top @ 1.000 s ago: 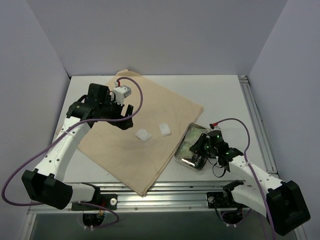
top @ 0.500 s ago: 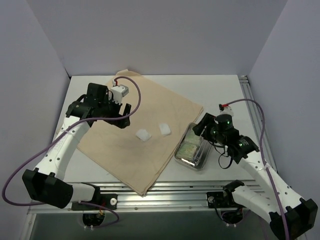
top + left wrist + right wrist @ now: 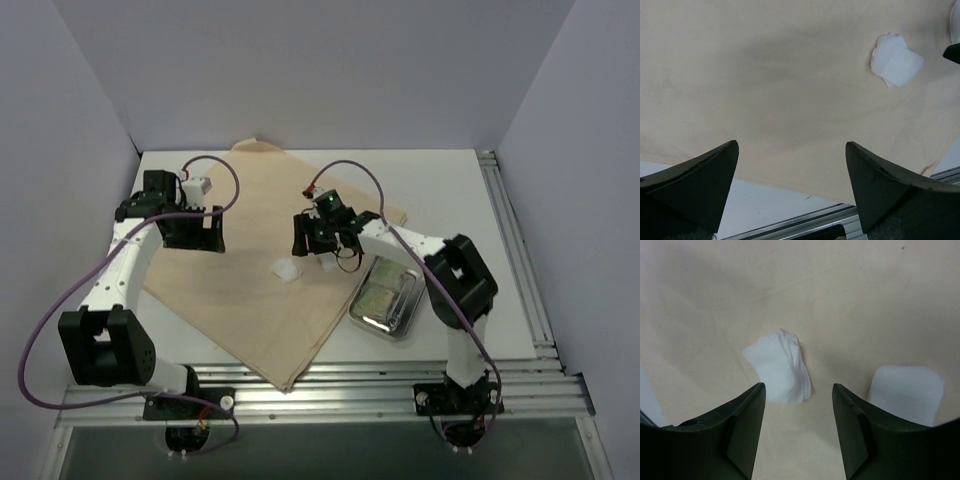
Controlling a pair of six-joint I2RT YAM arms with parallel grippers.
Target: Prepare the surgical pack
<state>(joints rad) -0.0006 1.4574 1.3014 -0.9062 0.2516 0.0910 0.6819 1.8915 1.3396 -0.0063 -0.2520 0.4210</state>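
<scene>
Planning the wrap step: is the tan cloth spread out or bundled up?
Spread out. The cloth lies flat as an open sheet, edges visible all round, with two gauze pads resting on top.

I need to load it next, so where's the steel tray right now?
In the top view, the steel tray sits on the table right of centre, just beside the tan cloth's right edge.
</scene>
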